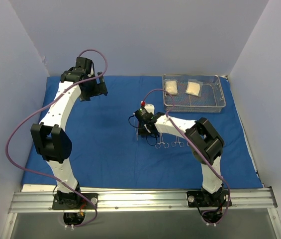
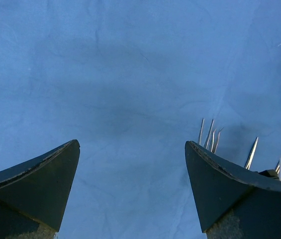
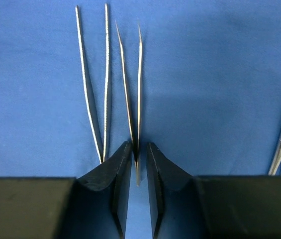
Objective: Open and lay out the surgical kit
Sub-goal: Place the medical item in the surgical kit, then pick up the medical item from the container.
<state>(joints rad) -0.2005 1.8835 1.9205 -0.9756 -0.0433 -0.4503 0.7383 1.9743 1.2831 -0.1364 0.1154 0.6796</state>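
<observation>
Pale grey walls close in a table on three sides, and the large blue cloth wrap of the surgical kit lies spread flat over almost all of its top. At the far right corner of the cloth stands the rectangular wire-mesh steel tray, with two white gauze packets lying side by side in its far half.

The right gripper is low over the middle of the cloth. Its black fingers are only narrowly parted. The joined end of a thin silver pair of tweezers lies between the tips on the cloth, with a sliver of blue showing beside it, so it is not pinched. A second, wider-sprung pair of tweezers lies just to its left, its joined end hidden under the left finger.

Small silver scissor-handled clamps lie in a short row on the cloth just beside the right forearm.

The left gripper hangs above bare cloth at the far left, jaws spread wide, holding nothing.
</observation>
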